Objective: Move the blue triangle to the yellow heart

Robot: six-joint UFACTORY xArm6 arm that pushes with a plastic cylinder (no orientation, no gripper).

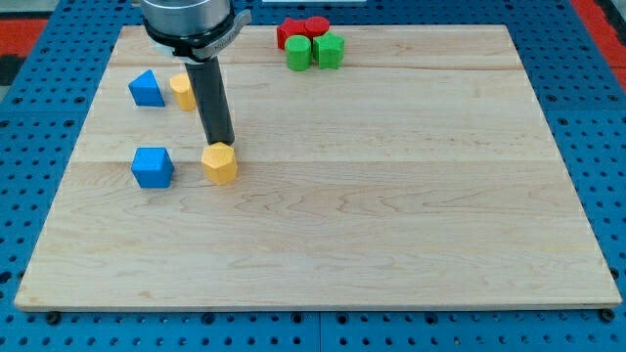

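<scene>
My tip (222,143) is a plain rod end with no jaws to part or close; it rests on the wooden board (391,196), touching or just above the top edge of a yellow block (220,162) whose shape I cannot name with certainty. Up the rod, a second yellow block (181,91) lies partly hidden behind the rod's left side; I cannot tell which of the two yellow pieces is the heart.

To the view's left of that upper yellow block, just beside it, sits the blue triangle (146,88), the piece to be moved. Below it, near the board's left edge, stands a blue cube-like block (153,167), level with my tip and apart from it.

Well apart, at the view's top, two red blocks (301,29) and two green blocks (315,51) form a tight cluster.

The blue triangle appears small, rigid and light; I judge it will slide easily over the smooth wood. I cannot take hold of it. It can only be pushed, so contact should fall square on the middle of a flat face, on the side away from the heart. An off-centre touch near a corner would likely spin it or let it slip past the rod.
</scene>
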